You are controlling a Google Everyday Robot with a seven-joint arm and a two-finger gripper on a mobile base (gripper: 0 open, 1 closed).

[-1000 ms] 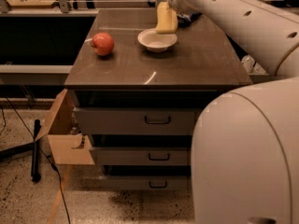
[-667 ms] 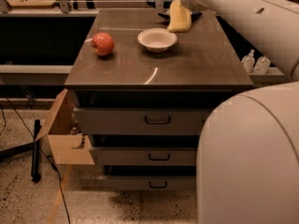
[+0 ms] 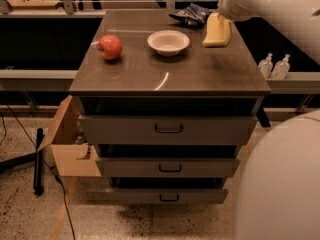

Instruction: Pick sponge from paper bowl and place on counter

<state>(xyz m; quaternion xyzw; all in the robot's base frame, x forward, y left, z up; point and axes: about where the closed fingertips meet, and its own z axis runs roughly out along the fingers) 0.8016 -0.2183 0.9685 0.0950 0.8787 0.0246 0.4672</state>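
The pale yellow sponge (image 3: pixel 216 32) hangs tilted from my gripper (image 3: pixel 219 17) over the back right part of the grey-brown counter (image 3: pixel 200 71). I cannot tell if its lower end touches the counter top. The gripper is shut on the sponge's top end and is mostly hidden by the white arm. The white paper bowl (image 3: pixel 168 42) stands empty at the counter's middle back, to the left of the sponge.
A red apple (image 3: pixel 110 47) sits left of the bowl. A dark crumpled snack bag (image 3: pixel 190 15) lies at the back, next to the sponge. Three handled drawers (image 3: pixel 168 129) are below. A cardboard box (image 3: pixel 65 144) stands at lower left, two bottles (image 3: pixel 273 66) on the right.
The gripper has carried the sponge from above the bowl to the right, over the bare counter. The bowl is left empty and has not moved.
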